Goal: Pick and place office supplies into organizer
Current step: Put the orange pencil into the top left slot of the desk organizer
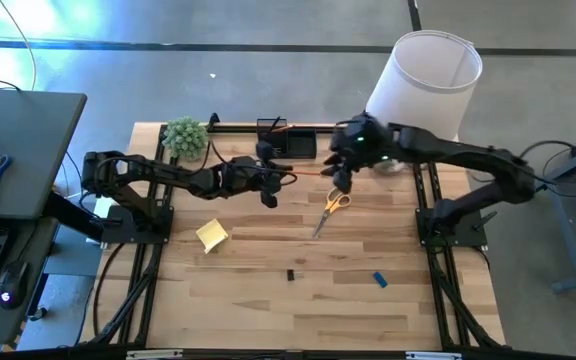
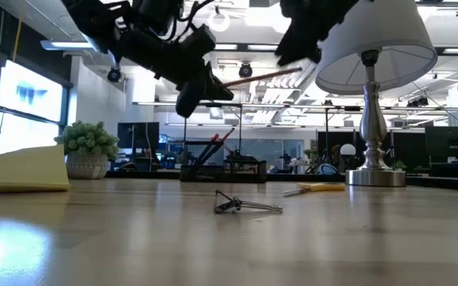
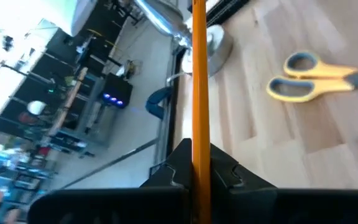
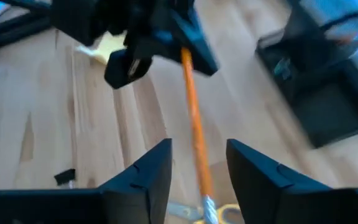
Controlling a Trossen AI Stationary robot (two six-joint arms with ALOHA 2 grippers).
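Holding an orange pencil (image 1: 308,172) tight in shut jaws near the middle top of the high view, left gripper (image 1: 268,182); right gripper (image 4: 197,165) just beside it, fingers apart around the pencil's other end, not squeezing. Light, thin, stiff and a bit slippery by the look of it, so best pinched near the middle and slid point-down into the black organizer (image 1: 286,140) at the top middle. Underneath, a pale wooden table (image 1: 268,290) with yellow scissors (image 1: 332,208), a sticky-note pad (image 1: 212,234) and a small blue block (image 1: 379,280), with a big office room far behind.
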